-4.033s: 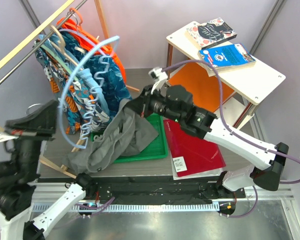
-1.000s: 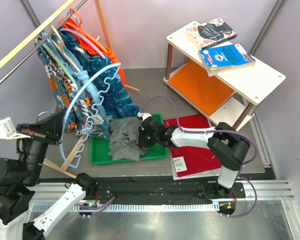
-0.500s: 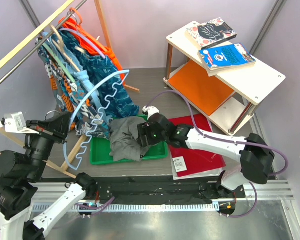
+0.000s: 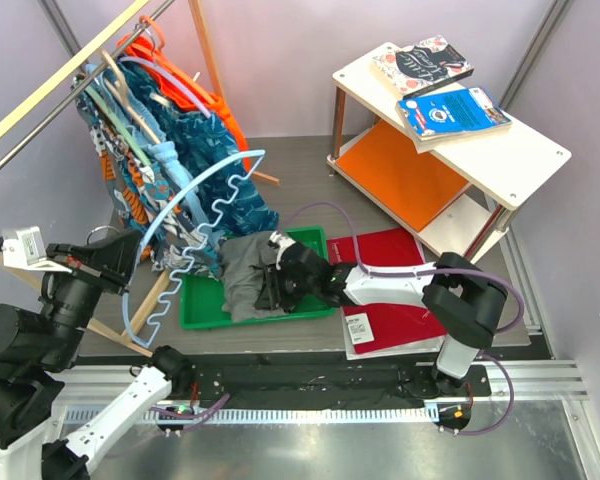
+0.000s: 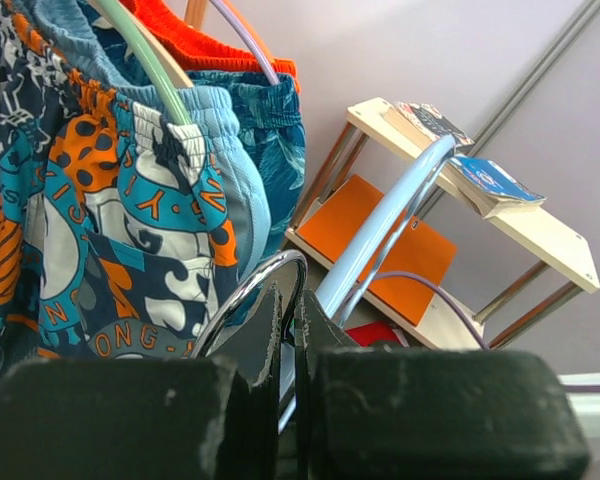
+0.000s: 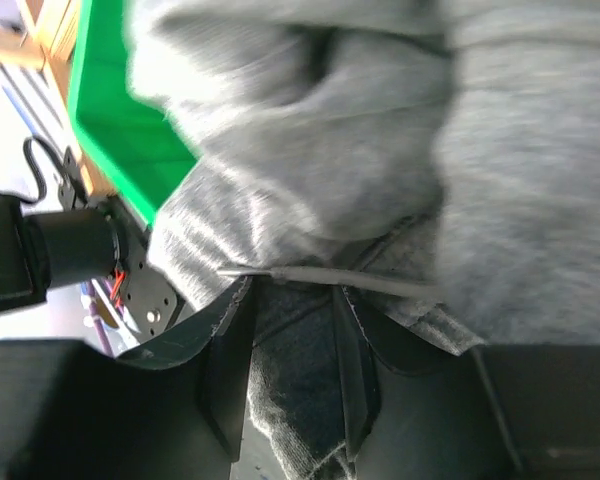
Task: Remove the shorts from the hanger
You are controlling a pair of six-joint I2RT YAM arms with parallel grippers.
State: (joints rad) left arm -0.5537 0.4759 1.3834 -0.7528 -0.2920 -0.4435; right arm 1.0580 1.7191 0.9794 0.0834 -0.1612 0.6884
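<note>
Grey table (image 4: 300, 165) carries green tray (image 4: 193, 305), red folder (image 4: 400, 322), white two-tier shelf (image 4: 520, 165).

The grey shorts (image 4: 242, 275) no longer hang stretched from a raised right hand at the frame's centre. They now lie bunched in the green tray (image 4: 195, 312) at lower centre. The right hand (image 4: 277, 283) sits low on the heap with cloth between its fingers, a little left of and below its place half a second ago. Its elbow is folded in at lower right instead of reaching toward the right edge. The blue hanger (image 4: 223, 165), its hook in the left hand (image 5: 292, 330), is lower and further right than four seconds ago, its arc ending near the frame's middle.
</note>
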